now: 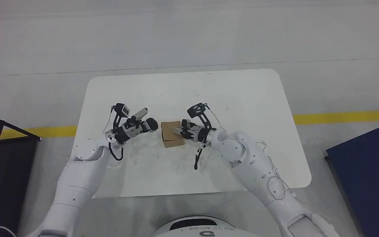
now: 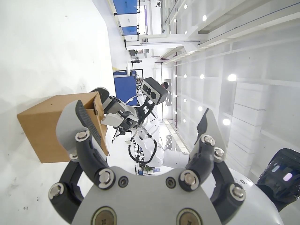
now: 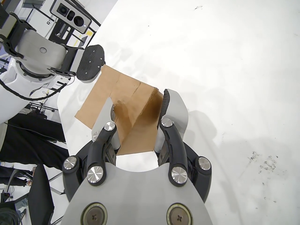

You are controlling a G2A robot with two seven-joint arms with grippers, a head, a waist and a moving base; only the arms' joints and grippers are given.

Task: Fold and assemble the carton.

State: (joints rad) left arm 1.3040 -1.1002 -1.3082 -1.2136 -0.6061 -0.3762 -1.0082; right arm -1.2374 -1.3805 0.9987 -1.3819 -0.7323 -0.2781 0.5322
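Carton (image 1: 171, 133) mid-table, right hand (image 3: 138, 100) straddling wall; left hand (image 2: 142, 108) spread alongside.

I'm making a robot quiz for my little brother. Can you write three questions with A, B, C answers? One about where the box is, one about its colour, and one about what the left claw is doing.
1. Where is the carton?
A. On the floor.
B. On the table, between the left gripper and the right gripper.
C. At the table's far corner.

2. What colour is the carton?
A. Blue.
B. Green.
C. Brown.

3. How is the left gripper?
A. Open, holding nothing.
B. Shut on a cup.
C. Shut tight, fingers together.

Answers:
1 B: the top view shows it near the table's middle with a gripper on each side.
2 C: it is plain brown cardboard in every view.
3 A: its fingers stand wide apart in the left wrist view.
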